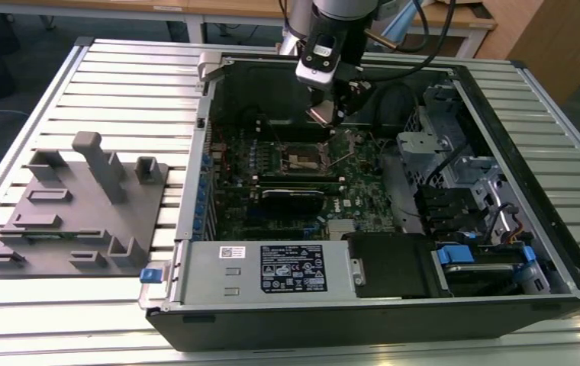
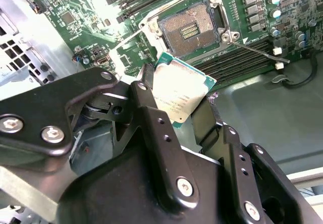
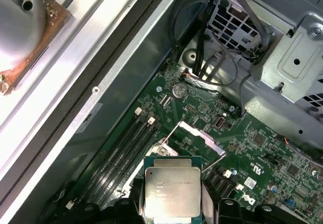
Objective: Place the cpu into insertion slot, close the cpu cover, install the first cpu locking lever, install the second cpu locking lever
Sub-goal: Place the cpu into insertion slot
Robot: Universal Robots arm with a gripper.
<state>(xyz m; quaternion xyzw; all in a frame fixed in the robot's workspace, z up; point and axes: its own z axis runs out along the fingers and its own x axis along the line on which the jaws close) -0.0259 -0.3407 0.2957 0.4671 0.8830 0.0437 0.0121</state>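
The end effector (image 2: 176, 102) is clenched on the cpu (image 2: 179, 89), its two dark fingers (image 2: 145, 94) pinching opposite edges of the chip so that the dull metal top faces both wrist views. In the exterior view it hangs inside the opened computer case (image 1: 534, 191), which lies on the slatted counter (image 1: 117, 76), just above the green motherboard (image 1: 362, 171) and near the insertion slot (image 1: 304, 158). In the second wrist view the slot (image 2: 189, 30) lies uncovered and empty. The cpu looks light, thin and stiff. Its smooth metal lid would likely be slippery, and its underside and the socket contacts are probably delicate, so an edge grip like this one, kept level and gentle, seems the right hold.
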